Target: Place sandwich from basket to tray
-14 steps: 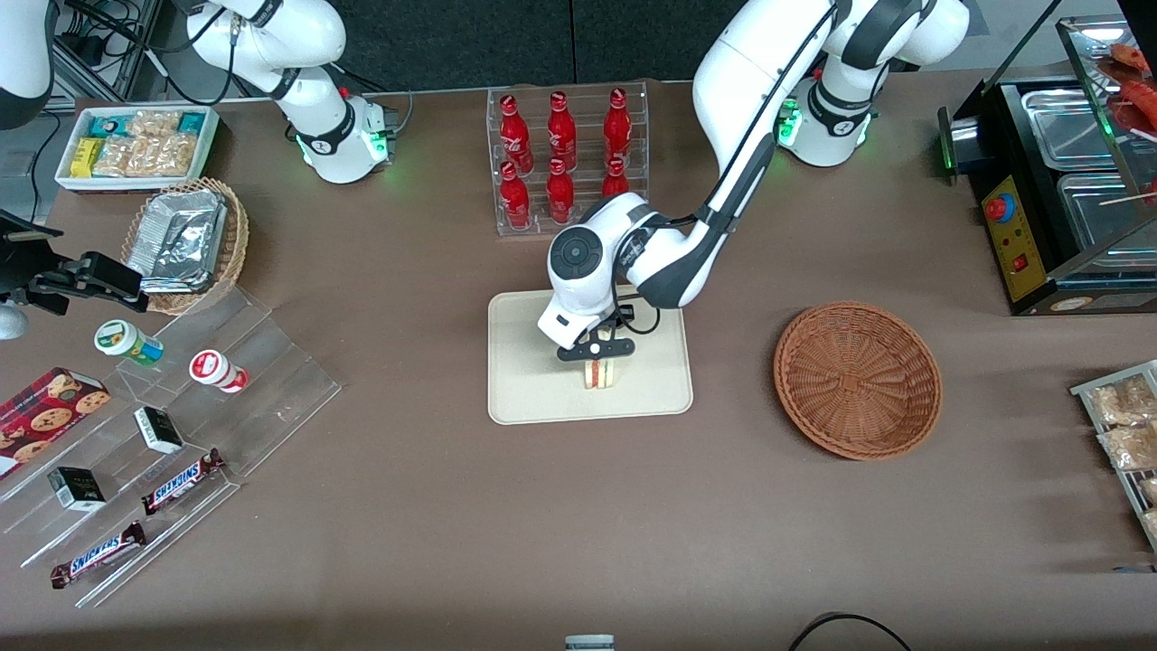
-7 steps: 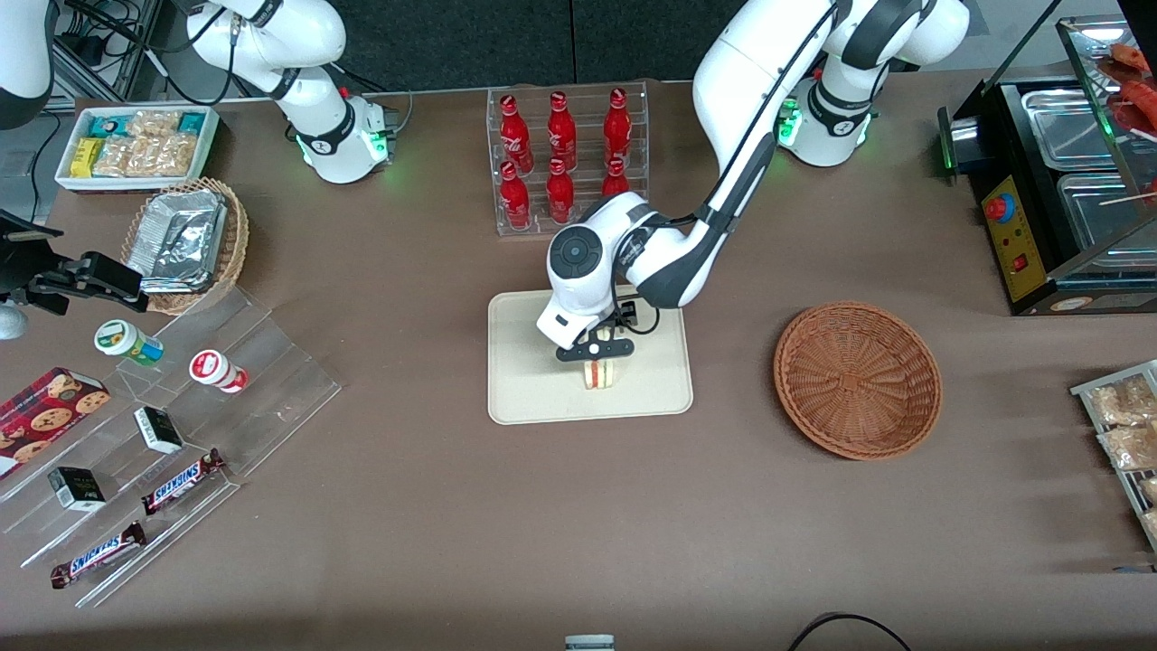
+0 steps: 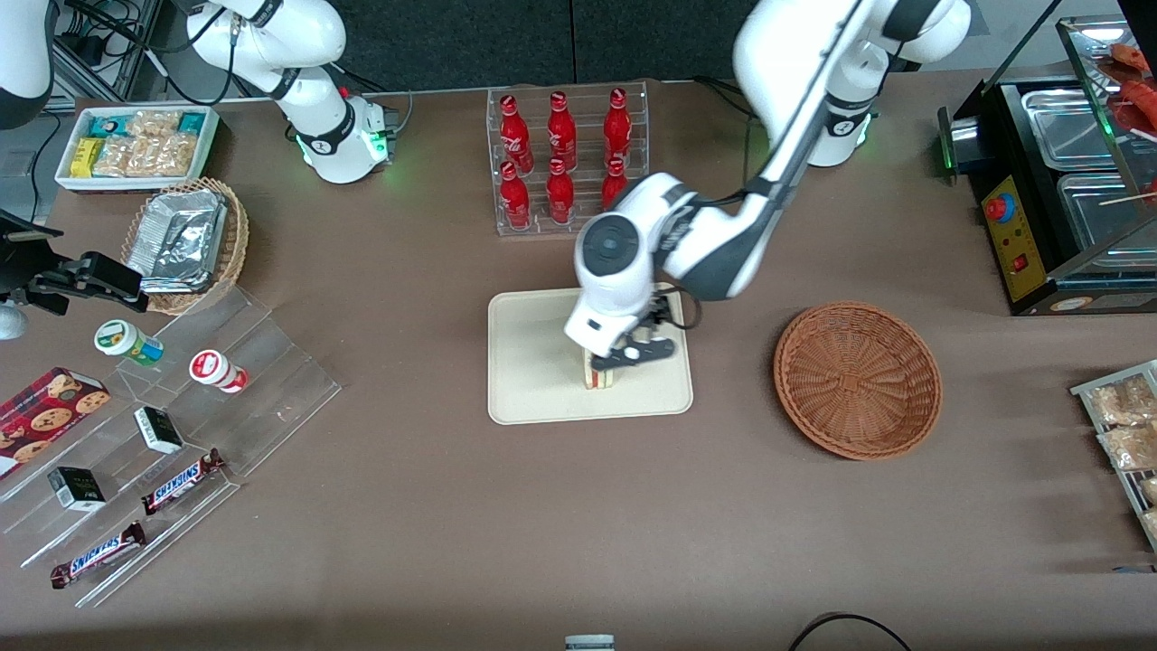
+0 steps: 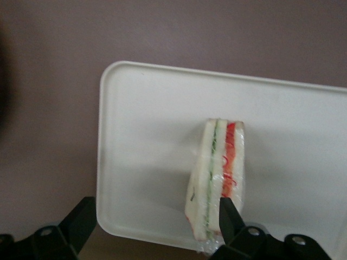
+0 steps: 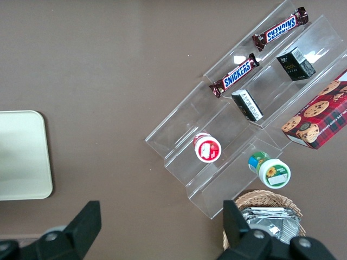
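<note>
- I see the tray flat on the brown worktop, nearer the front camera than the rack of red bottles.
- The sandwich stands on its edge on the tray, toward the tray's basket-side half; from the wrist view the sandwich shows its cut face with green and red filling stripes, upright on the tray.
- My claw hangs above the sandwich, off-centre toward the basket. Its fingers are spread wide and hold nothing: in the wrist view one fingertip sits past the tray's edge, well apart from the sandwich, while the other fingertip overlaps the sandwich's red-filling side; I cannot tell whether it touches.
- The basket sits toward the working arm's end of the worktop, apart from the tray, with nothing visible inside it.
</note>
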